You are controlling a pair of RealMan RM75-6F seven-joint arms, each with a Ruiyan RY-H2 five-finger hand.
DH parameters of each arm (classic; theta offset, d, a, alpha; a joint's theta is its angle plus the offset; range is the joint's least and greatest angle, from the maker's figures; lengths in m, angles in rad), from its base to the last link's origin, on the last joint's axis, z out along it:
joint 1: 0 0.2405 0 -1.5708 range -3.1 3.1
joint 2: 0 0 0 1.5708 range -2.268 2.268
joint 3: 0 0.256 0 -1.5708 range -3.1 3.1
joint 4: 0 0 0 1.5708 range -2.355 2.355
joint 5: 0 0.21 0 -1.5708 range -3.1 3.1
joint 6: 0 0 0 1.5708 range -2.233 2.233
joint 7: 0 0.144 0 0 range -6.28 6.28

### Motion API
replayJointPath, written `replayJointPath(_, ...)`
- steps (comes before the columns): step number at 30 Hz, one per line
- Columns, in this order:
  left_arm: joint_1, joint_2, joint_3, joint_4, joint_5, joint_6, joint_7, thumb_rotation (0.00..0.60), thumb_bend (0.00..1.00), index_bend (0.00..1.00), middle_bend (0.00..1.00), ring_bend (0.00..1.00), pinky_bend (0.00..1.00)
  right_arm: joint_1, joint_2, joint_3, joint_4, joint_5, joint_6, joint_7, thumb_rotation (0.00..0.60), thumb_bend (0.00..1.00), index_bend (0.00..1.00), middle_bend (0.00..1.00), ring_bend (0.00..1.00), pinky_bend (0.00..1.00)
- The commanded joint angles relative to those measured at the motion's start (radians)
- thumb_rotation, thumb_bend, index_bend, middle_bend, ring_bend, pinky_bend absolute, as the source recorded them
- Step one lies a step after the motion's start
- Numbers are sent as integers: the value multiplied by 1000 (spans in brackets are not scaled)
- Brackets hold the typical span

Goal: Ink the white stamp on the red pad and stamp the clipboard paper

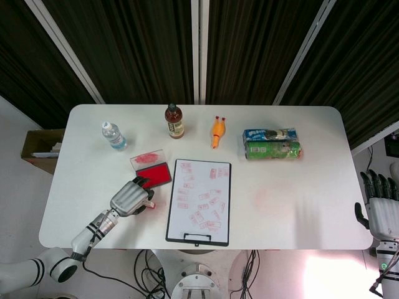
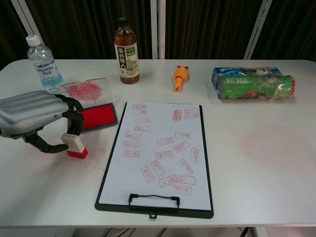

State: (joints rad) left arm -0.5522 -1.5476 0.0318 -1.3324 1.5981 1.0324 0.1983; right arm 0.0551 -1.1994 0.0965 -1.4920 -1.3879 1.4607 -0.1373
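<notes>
Surface: white rounded-corner table top (image 1: 299, 187), faint pink ink smudges right of centre. Behind it, dark vertically ribbed wall panels (image 1: 124, 43) split by pale metal strips. Brown cardboard box (image 1: 38, 149) on the floor past the surface's left edge; cables on the floor below the near edge.

Back row, left to right: clear plastic water bottle with blue label (image 2: 43, 64), amber tea bottle with green label (image 2: 126, 52), orange rubber chicken toy (image 2: 179, 77), blue snack packet (image 2: 237, 73) lying just behind a green cylindrical can on its side (image 2: 256, 87).

Black clipboard with white paper (image 2: 160, 153) lies centre, clip at the near edge, sheet covered with many red stamp marks. Red ink pad in its black tray (image 2: 97, 116) sits just left of the clipboard, clear lid (image 2: 85, 90) open behind it, stained red.

White stamp with red base (image 2: 73, 145) stands upright on the surface, just in front of the pad. Left hand (image 2: 37, 116) is over it, fingers curled down, fingertips (image 2: 74, 129) reaching down behind the stamp; thumb low beside it; cannot tell whether it grips it.

Right hand (image 1: 381, 205) at the far right, off the surface, fingers extended and apart, holding nothing.
</notes>
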Motion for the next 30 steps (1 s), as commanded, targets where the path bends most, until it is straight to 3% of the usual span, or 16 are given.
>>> replayJointPath(1, -2, -5, 2, 2, -2, 2, -23, 600, 286, 497, 520, 195, 234, -1, -1, 0, 3, 1, 0, 4, 600, 397, 0, 0, 0, 0)
replayJointPath(19, -7, -25, 16, 28, 2, 19, -147, 600, 289, 497, 523, 195, 234, -5, -10, 4, 19, 8, 4, 18, 600, 387, 0, 0, 0, 0)
replayJointPath(30, -8, -31, 16, 49, -10, 18, -149, 600, 301, 499, 529, 196, 231, -6, -8, 2, 17, 5, 2, 27, 600, 364, 0, 0, 0, 0)
